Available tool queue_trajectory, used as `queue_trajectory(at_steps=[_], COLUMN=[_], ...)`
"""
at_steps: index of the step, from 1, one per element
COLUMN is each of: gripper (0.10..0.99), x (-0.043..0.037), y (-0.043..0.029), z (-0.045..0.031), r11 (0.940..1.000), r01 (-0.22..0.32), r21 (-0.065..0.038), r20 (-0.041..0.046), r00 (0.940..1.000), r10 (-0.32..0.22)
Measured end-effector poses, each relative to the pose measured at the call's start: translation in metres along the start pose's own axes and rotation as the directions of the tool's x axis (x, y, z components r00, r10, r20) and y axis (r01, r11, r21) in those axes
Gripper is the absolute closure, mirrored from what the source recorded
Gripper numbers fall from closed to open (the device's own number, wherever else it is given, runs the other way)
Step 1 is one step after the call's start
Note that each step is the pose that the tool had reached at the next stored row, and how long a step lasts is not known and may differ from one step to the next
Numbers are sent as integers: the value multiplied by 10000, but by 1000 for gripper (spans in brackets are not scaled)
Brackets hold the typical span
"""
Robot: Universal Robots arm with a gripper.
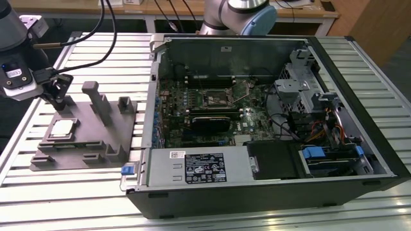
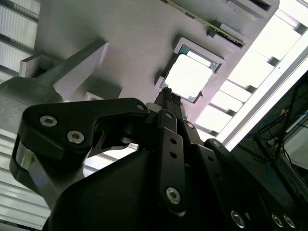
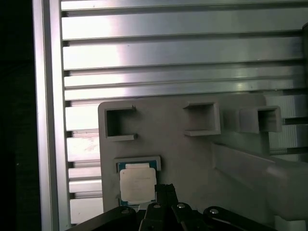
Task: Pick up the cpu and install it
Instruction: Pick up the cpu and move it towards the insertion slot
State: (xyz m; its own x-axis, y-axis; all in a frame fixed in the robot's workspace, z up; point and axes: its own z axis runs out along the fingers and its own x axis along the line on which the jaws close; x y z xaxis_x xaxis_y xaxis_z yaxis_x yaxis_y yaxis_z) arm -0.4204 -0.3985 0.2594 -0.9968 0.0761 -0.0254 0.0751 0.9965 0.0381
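The gripper (image 1: 61,101) hangs over the grey tray (image 1: 86,132), its fingers (image 2: 166,103) clenched together on nothing. The cpu (image 1: 62,128) lies flat in a tray recess just below the fingertips, apart from them. The open computer case (image 1: 270,192) stands well beyond the gripper, toward the exterior view's right.

You are looking at a brightly lit workshop corner.
Your ribbed metal table (image 1: 359,62) is catching strong glare on its slats; behind it a wooden workbench (image 1: 77,6) on white legs is running along the far side, a wooden panel (image 1: 382,29) is standing at the exterior view's right, and dark floor (image 1: 7,130) is showing past the table's edge at that view's left.
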Motion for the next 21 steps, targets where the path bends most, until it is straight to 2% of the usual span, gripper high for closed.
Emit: queue_trajectory(at_steps=[21], gripper=[980], x=[5], y=[-14], z=[115], r11=[10000], r01=[0], r21=[17], r20=[1], r00=[10000], r10=[0])
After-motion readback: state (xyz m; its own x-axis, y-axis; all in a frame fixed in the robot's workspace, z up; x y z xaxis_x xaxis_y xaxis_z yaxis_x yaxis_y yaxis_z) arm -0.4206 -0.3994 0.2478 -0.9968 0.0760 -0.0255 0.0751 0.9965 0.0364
